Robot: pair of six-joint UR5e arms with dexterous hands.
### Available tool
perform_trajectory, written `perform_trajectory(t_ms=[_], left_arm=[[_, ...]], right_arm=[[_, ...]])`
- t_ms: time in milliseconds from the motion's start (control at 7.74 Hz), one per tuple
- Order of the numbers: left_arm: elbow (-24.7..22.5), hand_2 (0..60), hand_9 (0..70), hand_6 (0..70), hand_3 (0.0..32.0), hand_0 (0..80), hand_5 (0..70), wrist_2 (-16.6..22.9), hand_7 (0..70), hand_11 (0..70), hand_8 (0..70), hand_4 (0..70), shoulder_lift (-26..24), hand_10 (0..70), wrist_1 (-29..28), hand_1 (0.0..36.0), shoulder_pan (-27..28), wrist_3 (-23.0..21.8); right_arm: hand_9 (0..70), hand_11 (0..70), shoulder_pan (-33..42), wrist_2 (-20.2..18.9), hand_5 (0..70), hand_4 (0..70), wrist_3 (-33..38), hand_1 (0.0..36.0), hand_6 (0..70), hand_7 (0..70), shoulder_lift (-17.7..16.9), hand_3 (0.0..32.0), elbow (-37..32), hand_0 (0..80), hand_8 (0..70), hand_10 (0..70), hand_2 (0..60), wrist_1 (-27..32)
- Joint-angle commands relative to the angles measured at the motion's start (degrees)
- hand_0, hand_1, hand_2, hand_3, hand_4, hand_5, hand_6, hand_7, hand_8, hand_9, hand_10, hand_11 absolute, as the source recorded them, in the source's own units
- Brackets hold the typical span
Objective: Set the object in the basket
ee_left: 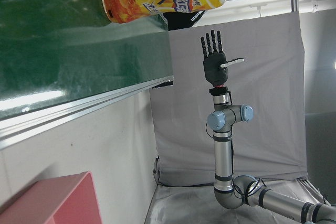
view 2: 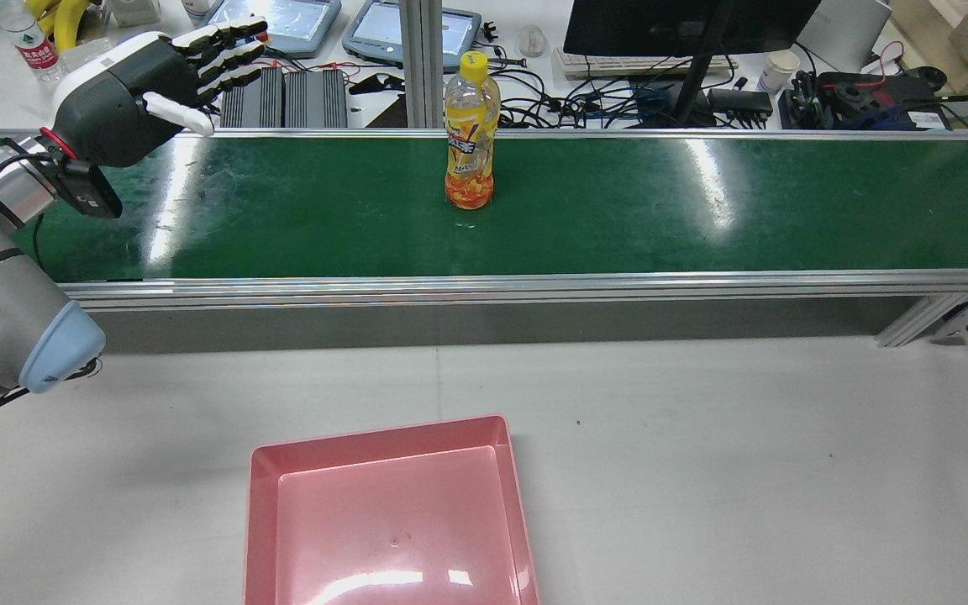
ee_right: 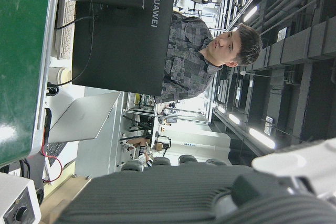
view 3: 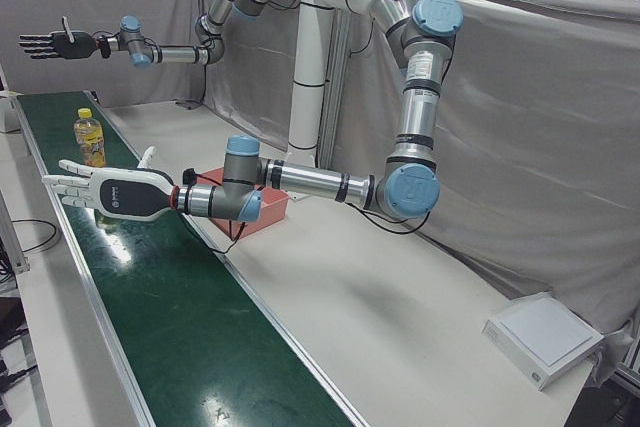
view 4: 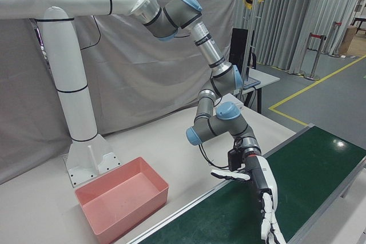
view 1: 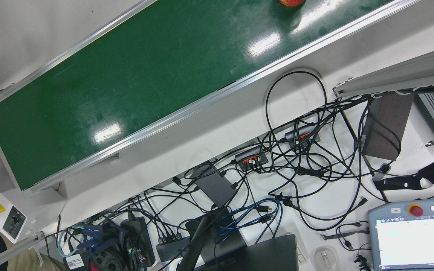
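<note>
- Pink rectangular plastic basket (view 2: pixel 264 521) sits closest in the rear view, on the white tabletop (view 2: pixel 744 470), with nothing inside it.
- Beyond the basket, a long green conveyor belt (view 2: pixel 702 210) with aluminium rails crosses the rear view from side to side.
- Task object: a clear plastic bottle of orange-yellow drink with a yellow cap (view 2: pixel 469 134) stands upright on the belt, about midway across its width. It is well apart from the basket and nothing touches it.
- Left hand (view 2: pixel 160 80), black and white, hovers above the belt's far rail at the rear view's left. Its fingers (view 2: pixel 228 50) are straight and spread wide, and it holds nothing. It is well apart from the bottle.
- Right hand (view 3: pixel 55 44), black, is raised high past the bottle at the belt's far end in the left-front view. Its fingers are spread and it holds nothing.
</note>
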Motion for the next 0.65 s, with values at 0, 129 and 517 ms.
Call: perform_trajectory(t_ms=[0, 129, 517], left_arm=[[0.0, 0.0, 8.0, 1.4, 1.6, 54.1, 11.4, 0.0, 0.2, 10.7, 7.0, 14.9, -0.1, 6.4, 0.0, 8.1, 0.0, 0.1], [0.0, 0.0, 8.0, 1.4, 1.4, 54.0, 11.5, 0.0, 0.1, 10.7, 7.1, 14.8, -0.1, 6.5, 0.0, 8.0, 0.0, 0.1], [0.0, 0.0, 7.9, 1.4, 1.4, 54.1, 11.8, 0.0, 0.1, 10.7, 7.1, 14.9, -0.1, 6.4, 0.0, 8.3, 0.0, 0.1]], right_arm=[[0.0, 0.0, 0.0, 0.0, 0.0, 0.0, 0.0, 0.0, 0.0, 0.0, 0.0, 0.0, -0.1, 0.0, 0.0, 0.0, 0.0, 0.0], [0.0, 0.0, 0.0, 0.0, 0.0, 0.0, 0.0, 0.0, 0.0, 0.0, 0.0, 0.0, 0.0, 0.0, 0.0, 0.0, 0.0, 0.0], [0.0, 0.0, -0.1, 0.0, 0.0, 0.0, 0.0, 0.0, 0.0, 0.0, 0.0, 0.0, 0.0, 0.0, 0.0, 0.0, 0.0, 0.0]])
